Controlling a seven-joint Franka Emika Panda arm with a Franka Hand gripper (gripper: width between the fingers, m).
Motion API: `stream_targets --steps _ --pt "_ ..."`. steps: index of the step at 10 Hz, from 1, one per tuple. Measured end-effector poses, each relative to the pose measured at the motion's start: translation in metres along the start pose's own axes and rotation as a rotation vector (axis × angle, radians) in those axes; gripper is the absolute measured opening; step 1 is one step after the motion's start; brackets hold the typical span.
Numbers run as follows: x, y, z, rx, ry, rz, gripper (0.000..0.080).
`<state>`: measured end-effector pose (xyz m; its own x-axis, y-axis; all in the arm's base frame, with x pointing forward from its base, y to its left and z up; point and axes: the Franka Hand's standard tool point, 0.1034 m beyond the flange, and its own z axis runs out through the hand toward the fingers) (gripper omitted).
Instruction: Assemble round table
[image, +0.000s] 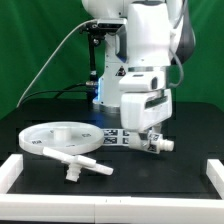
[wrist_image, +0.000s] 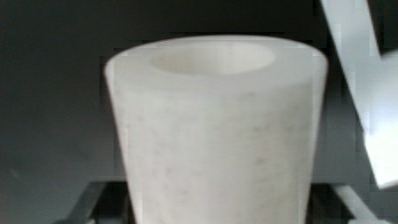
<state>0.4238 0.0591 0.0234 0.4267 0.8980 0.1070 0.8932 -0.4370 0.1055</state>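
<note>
While clamping the short thick cylinder (wrist_image: 210, 130) between both jaws, hovering low with the gripper (image: 153, 143) at the exterior view's right, near the marker board (image: 118, 136). Apparently working on fetching the cylinder. Seeing the rimmed round disc (image: 58, 135) and cross-shaped foot (image: 78, 160) lying together toward the left, well apart from the cylinder. Next, probably needing lifting, upending and carrying toward the disc's middle.

White cylinder (wrist_image: 214, 130) (black tabletop (image: 40, 112)).
</note>
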Motion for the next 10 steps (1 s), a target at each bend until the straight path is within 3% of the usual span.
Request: stream_targets --steps 1,2,5,6,8,9,10 --pt "0.006 0.001 -0.004 -0.017 0.012 -0.013 0.04" --pt "-0.001 0.004 -0.005 -0.032 0.019 0.006 0.04" --pt "0.001 0.0 -0.003 -0.025 0.018 -0.028 0.0402" --pt "0.014 -0.012 -0.003 -0.038 0.042 -0.116 0.0402" --pt "0.044 -0.034 -0.007 -0.037 0.061 -0.339 0.0402" --pt "0.057 -0.038 -0.012 -0.056 0.077 -0.457 0.0402" --pt "0.053 -0.038 -0.009 -0.052 0.07 -0.484 0.0403"
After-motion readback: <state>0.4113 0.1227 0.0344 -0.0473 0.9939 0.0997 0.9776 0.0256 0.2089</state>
